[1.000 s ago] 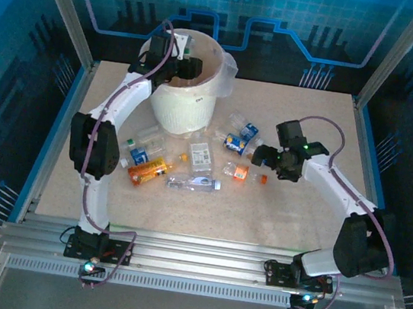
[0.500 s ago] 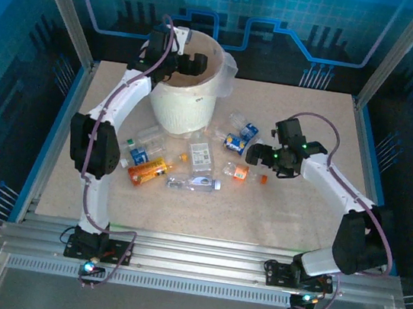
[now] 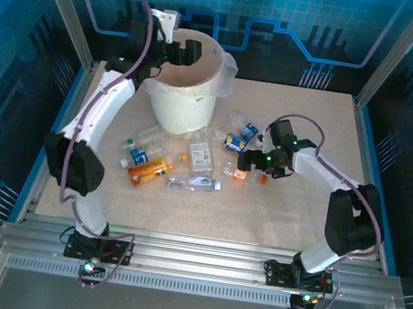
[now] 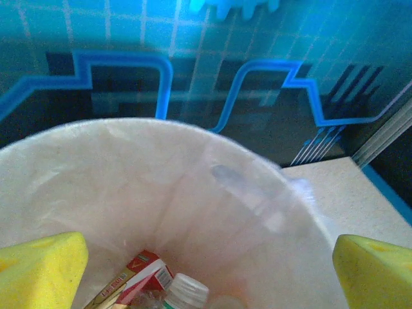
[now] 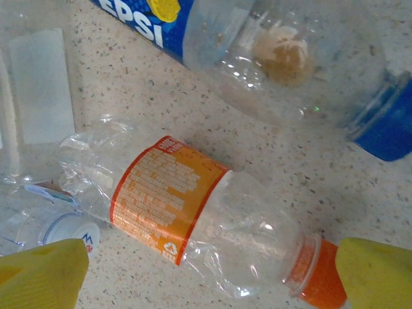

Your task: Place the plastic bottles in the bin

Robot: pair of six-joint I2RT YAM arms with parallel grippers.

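Right gripper (image 3: pixel 250 161) is hanging wide open just above an orange-labelled bottle (image 5: pixel 193 225), while left gripper (image 3: pixel 190 51) is gaping empty over the bin (image 3: pixel 185 113)
Task is looking under halfway: a white-capped bottle (image 4: pixel 185 291) and a red-labelled piece (image 4: pixel 138 277) are lying at the bottom of the lined bin, which is standing near the far edge of the tabletop (image 3: pixel 282 219) toward its left corner, while roughly eight plastic bottles (image 3: pixel 191 183) are lying scattered about the middle, waiting to be picked. The orange-labelled one is lying on its side, clear and crumpled, orange cap on, with a blue-labelled Pepsi bottle (image 5: pixel 257 51) lying just beside it on the far-edge side
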